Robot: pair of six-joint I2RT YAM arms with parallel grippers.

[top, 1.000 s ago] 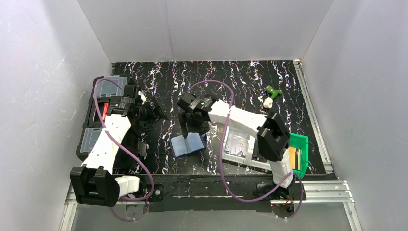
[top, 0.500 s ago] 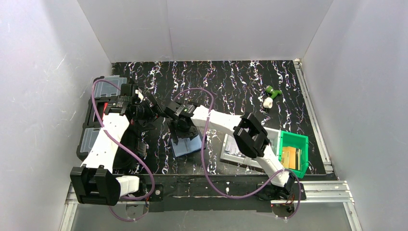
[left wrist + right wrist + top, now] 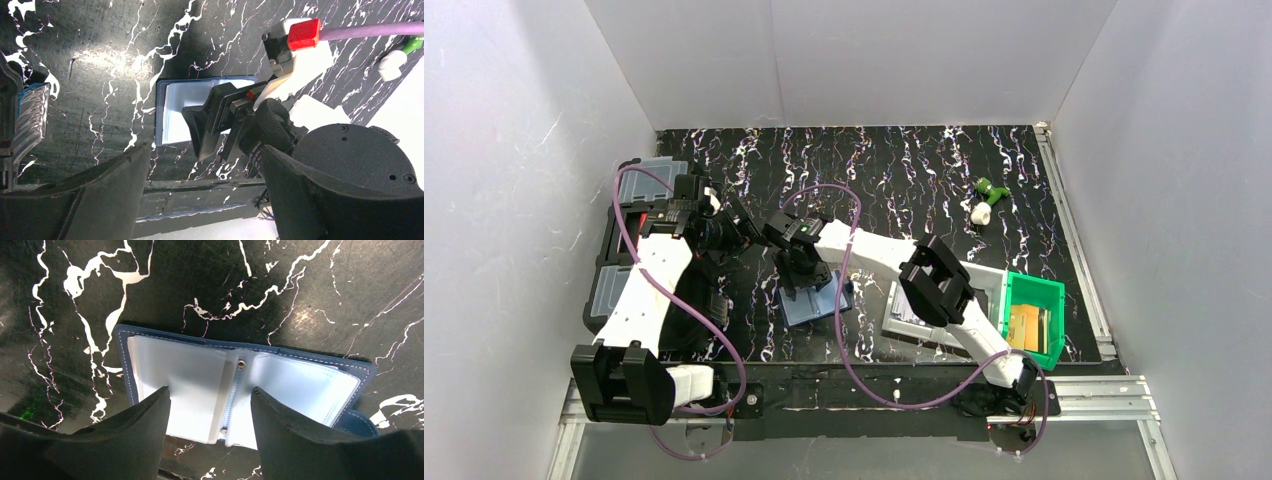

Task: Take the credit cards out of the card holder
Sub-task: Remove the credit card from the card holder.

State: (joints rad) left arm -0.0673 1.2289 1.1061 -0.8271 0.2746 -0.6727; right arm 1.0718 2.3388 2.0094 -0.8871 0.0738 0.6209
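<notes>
Top view: one card holder, open flat near table centre; one green bin holding gold-tan items, count unclear.
Left wrist: left gripper spread wide, empty.
Right wrist: right gripper parted, straddling two pale sleeves, clamping nothing.
</notes>
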